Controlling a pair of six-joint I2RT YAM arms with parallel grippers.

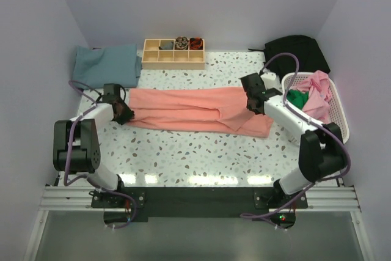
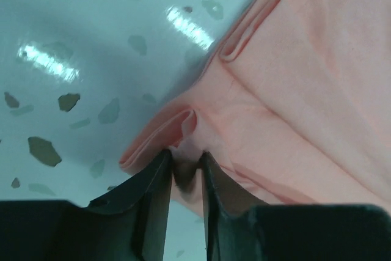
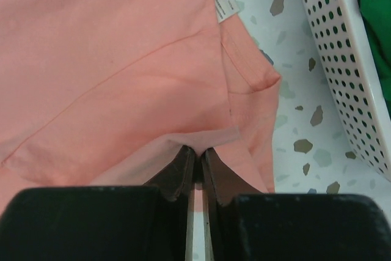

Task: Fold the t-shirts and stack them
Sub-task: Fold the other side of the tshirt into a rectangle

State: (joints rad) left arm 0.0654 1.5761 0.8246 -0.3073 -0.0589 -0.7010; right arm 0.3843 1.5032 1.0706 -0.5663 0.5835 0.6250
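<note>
A large salmon-pink t-shirt (image 1: 195,109) lies folded into a long band across the middle of the table. My left gripper (image 1: 125,114) is at its left end; in the left wrist view the gripper (image 2: 186,157) has its jaws slightly apart, with a bunched fold of the pink shirt (image 2: 305,77) lying between them. My right gripper (image 1: 250,105) is at the band's right end and, in the right wrist view, the gripper (image 3: 197,151) is shut on a thin edge of the shirt (image 3: 110,59). A teal-blue t-shirt (image 1: 107,64) lies folded at the back left.
A white lattice basket (image 1: 339,120) at the right holds a pink shirt (image 1: 317,96) and a green one (image 1: 297,98); its wall (image 3: 330,47) is close to my right gripper. A wooden compartment tray (image 1: 173,53) stands at the back. Black cloth (image 1: 299,50) lies behind the basket.
</note>
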